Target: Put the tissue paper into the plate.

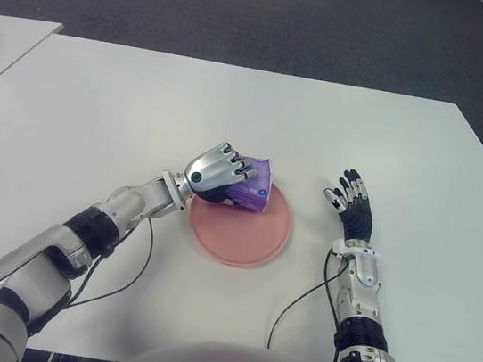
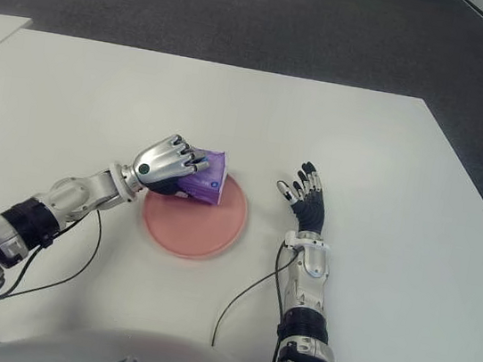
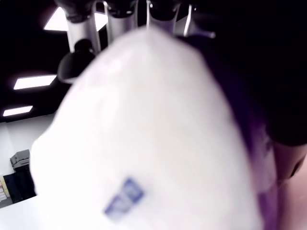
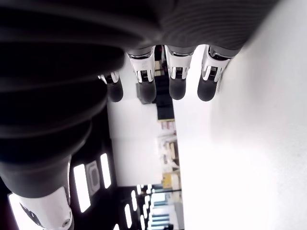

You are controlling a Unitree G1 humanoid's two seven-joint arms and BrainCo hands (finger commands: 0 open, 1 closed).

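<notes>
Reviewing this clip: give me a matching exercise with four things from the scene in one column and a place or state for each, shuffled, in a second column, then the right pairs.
Things:
1. tissue pack
2. plate
3. left hand
4. right hand

Places or states:
A. pink, flat on the white table
B. fingers spread, holding nothing, to the right of the plate
C. purple, held over the plate's far left rim
D. curled around the pack

Pairs: 1-C, 2-A, 3-D, 4-B
</notes>
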